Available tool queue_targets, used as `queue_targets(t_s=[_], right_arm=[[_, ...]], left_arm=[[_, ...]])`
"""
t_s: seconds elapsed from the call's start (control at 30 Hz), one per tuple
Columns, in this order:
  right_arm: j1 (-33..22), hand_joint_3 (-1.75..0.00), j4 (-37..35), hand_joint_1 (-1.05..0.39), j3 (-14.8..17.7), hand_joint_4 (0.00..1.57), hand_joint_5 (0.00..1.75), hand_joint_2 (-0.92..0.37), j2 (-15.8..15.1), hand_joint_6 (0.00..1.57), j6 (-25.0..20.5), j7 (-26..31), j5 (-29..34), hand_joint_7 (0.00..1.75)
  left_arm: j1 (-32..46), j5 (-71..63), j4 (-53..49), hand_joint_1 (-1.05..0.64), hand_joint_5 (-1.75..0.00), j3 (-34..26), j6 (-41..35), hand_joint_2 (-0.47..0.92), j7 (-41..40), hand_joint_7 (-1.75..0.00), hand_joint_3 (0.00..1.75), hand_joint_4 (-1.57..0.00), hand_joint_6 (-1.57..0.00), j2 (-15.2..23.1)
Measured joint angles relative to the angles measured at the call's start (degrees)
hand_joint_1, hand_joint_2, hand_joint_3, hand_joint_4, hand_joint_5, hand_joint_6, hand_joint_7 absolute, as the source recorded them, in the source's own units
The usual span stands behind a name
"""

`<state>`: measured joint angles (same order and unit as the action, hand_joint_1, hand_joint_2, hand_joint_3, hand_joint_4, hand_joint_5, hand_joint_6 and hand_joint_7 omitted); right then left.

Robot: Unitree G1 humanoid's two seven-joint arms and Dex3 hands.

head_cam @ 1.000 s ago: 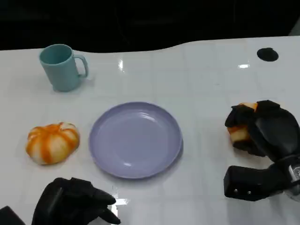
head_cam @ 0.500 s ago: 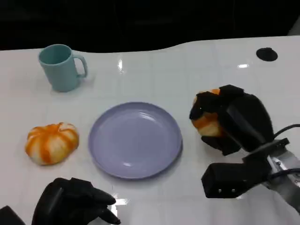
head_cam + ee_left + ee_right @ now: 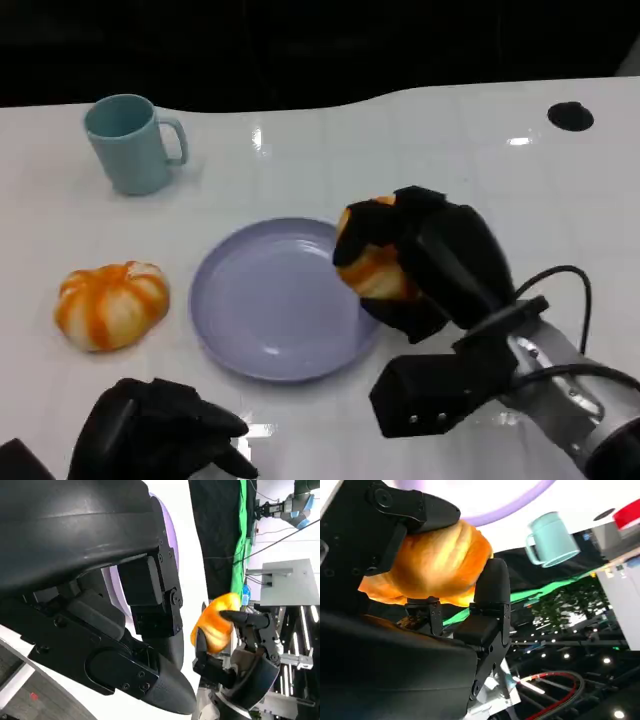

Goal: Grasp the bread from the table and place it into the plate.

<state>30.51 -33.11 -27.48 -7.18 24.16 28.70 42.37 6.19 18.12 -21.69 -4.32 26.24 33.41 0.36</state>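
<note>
My right hand (image 3: 435, 265) grips a golden-orange bread roll (image 3: 372, 262) and holds it over the right rim of the lilac plate (image 3: 265, 300) in the head view. The right wrist view shows the same bread (image 3: 432, 565) clamped between black fingers (image 3: 415, 510), with the plate (image 3: 505, 507) beyond it. From the left wrist view I see the bread (image 3: 215, 622) held by the right hand (image 3: 245, 645), beside the plate (image 3: 170, 545). My left hand (image 3: 160, 435) rests low at the table's near left, fingers curled in around nothing.
An orange-and-white striped pumpkin-like object (image 3: 110, 305) lies left of the plate. A teal mug (image 3: 130, 142) stands at the back left, also seen as the mug (image 3: 551, 540) in the right wrist view. A black hole (image 3: 570, 115) marks the table's far right.
My right hand has carried the bread leftward from the table's right side to above the plate's right rim. The left hand has not moved.
</note>
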Motion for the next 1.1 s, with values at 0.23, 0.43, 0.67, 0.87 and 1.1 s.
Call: queue_targets(t_s=[0.23, 0.43, 0.67, 0.87, 1.1], right_arm=[[0.97, -1.33, -4.11, -0.07, -1.79, 0.99, 1.75, -0.27, 5.12, 0.88, -0.33, -0.48, 0.58, 1.48], [1.94, -1.02, -7.01, -0.11, -2.34, 0.89, 1.43, -0.38, 7.16, 0.94, -0.80, 0.51, 1.21, 0.75], [2.59, -0.50, -5.72, -0.30, -3.11, 0.38, 0.45, -0.63, 6.14, 0.61, -2.93, -4.18, 2.27, 0.07], [1.51, -0.04, -0.08, -0.48, -3.58, 0.01, 0.37, -0.91, 4.40, 0.36, -5.68, -14.55, 0.83, 0.01], [-1.90, -0.05, 7.04, -0.54, -3.17, 0.00, 0.32, -0.92, 2.83, 0.32, -7.77, -22.65, -1.62, 0.00]], left_arm=[[0.12, 0.00, 0.22, -1.05, -0.33, 0.05, -0.02, 0.81, -0.01, -0.07, 0.00, -1.57, -1.57, -0.02], [0.17, 0.01, 0.28, -1.05, -0.33, 0.06, -0.03, 0.80, -0.01, -0.07, 0.00, -1.57, -1.57, -0.05], [0.28, 0.11, 0.63, -1.05, -0.33, 0.07, -0.26, 0.80, 0.01, -0.07, 0.00, -1.57, -1.57, -0.06], [0.28, 0.15, 0.63, -1.05, -0.32, 0.06, -0.32, 0.80, 0.01, -0.06, 0.00, -1.57, -1.57, -0.05], [0.24, 0.15, 0.61, -1.05, -0.32, 0.07, -0.31, 0.80, 0.01, -0.06, 0.00, -1.57, -1.57, -0.08]])
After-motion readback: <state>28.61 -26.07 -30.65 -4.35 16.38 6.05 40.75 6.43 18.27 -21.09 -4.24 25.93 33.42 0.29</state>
